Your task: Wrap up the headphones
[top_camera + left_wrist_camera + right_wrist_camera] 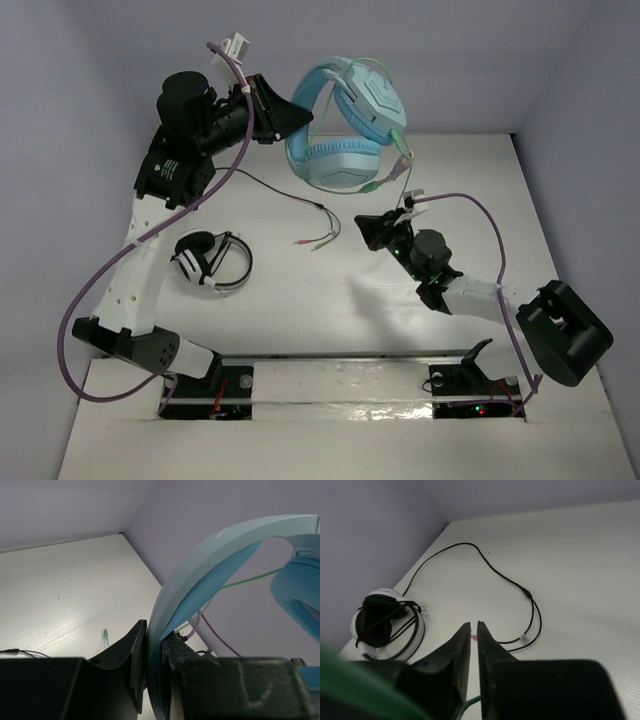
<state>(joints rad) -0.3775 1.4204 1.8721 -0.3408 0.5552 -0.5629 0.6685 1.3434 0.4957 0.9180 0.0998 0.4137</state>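
The light blue headphones hang in the air at the back of the table. My left gripper is shut on their wide band, which passes between its jaws in the left wrist view. The thin pale green cable runs down from the cups to my right gripper, which hovers above the table's middle. In the right wrist view my right gripper has its jaws almost together, with the green cable pinched low between them.
Smaller black-and-white headphones lie on the table at the left and also show in the right wrist view. Their black cable trails right to plugs near the middle. Purple arm cables loop beside both arms.
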